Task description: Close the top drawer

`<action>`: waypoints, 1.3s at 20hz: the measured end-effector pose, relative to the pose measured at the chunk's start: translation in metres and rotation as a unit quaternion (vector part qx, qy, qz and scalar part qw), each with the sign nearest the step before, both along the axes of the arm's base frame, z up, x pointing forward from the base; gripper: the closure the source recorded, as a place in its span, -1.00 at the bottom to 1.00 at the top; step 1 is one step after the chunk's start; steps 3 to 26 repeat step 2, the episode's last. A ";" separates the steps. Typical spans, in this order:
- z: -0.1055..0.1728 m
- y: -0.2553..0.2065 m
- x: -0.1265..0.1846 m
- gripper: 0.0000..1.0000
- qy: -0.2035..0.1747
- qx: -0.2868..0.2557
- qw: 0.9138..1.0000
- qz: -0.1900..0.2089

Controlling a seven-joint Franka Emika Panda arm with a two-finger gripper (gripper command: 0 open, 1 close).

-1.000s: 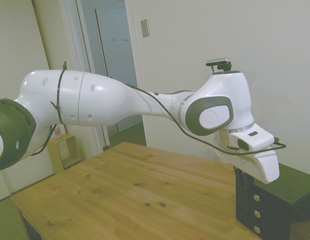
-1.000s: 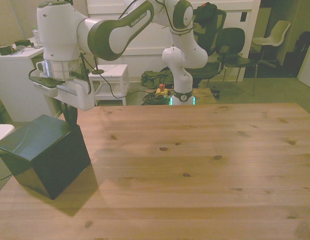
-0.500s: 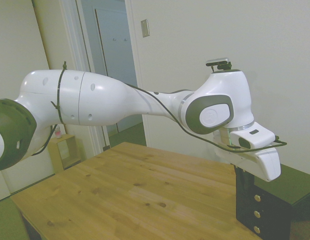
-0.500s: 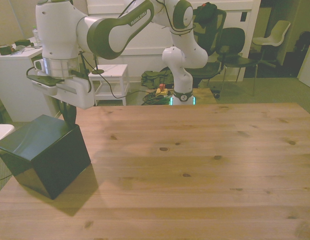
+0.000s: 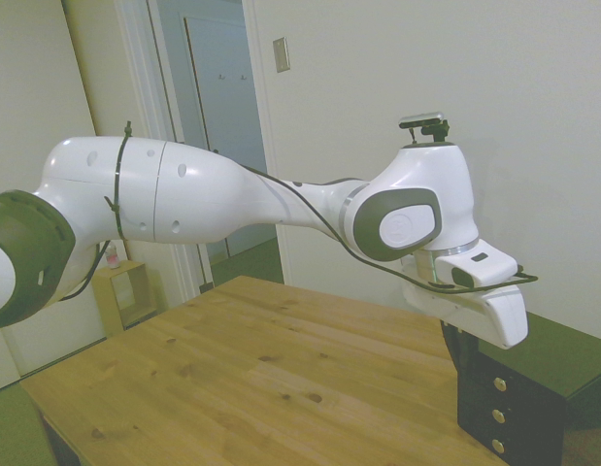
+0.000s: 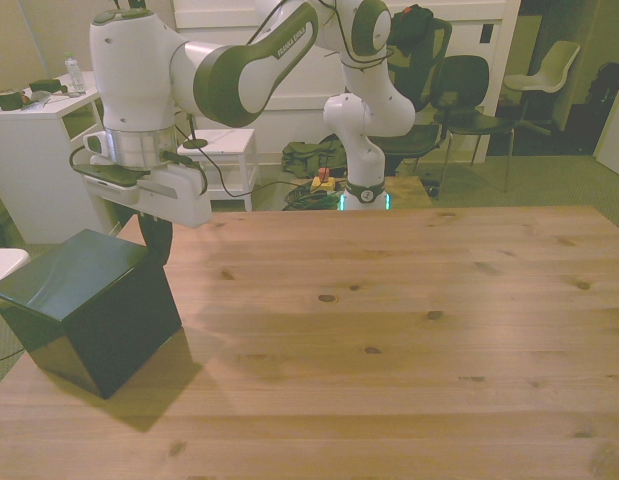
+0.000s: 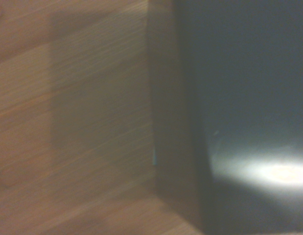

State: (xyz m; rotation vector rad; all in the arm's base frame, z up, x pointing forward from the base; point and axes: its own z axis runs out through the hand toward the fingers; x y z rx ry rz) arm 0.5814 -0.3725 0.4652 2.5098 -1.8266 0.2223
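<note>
From the side, the big white arm (image 5: 213, 204) reaches over the wooden table (image 5: 271, 379) to a small black cabinet (image 5: 533, 388) at the table's far end. The cabinet has three drawers, one above the other, each with a little gold knob. The top drawer (image 5: 496, 373) is the highest one, and its front looks level with the two below it. The gripper (image 5: 459, 348) hangs just beside the cabinet's top front corner, very near the top drawer. Its dark fingers are partly hidden by the white wrist block, but they are closed together. A door and a light switch (image 5: 281, 54) are on the wall behind.

From the front, the cabinet sits at the front view's left, at the table's corner. Only its plain back and shiny top show here; the drawers face away. The gripper (image 6: 155, 238) comes down right behind the cabinet. Behind the table are dark chairs (image 6: 459, 85), a white chair (image 6: 549, 70), a small white side table (image 6: 221, 150) and a white desk (image 6: 29, 150).

From the wrist, everything is blurry. The cabinet's shiny black top (image 7: 244, 98) fills one side, and the wood of the table fills the other.
</note>
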 end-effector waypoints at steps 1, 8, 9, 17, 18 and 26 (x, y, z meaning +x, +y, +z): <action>0.001 0.008 -0.003 -1.00 -0.001 0.003 1.000 0.004; 0.004 0.017 -0.007 -1.00 -0.001 0.008 1.000 0.007; 0.004 0.017 -0.007 -1.00 -0.001 0.008 1.000 0.007; 0.004 0.017 -0.007 -1.00 -0.001 0.008 1.000 0.007; 0.004 0.017 -0.007 -1.00 -0.001 0.008 1.000 0.007; 0.004 0.017 -0.007 -1.00 -0.001 0.008 1.000 0.007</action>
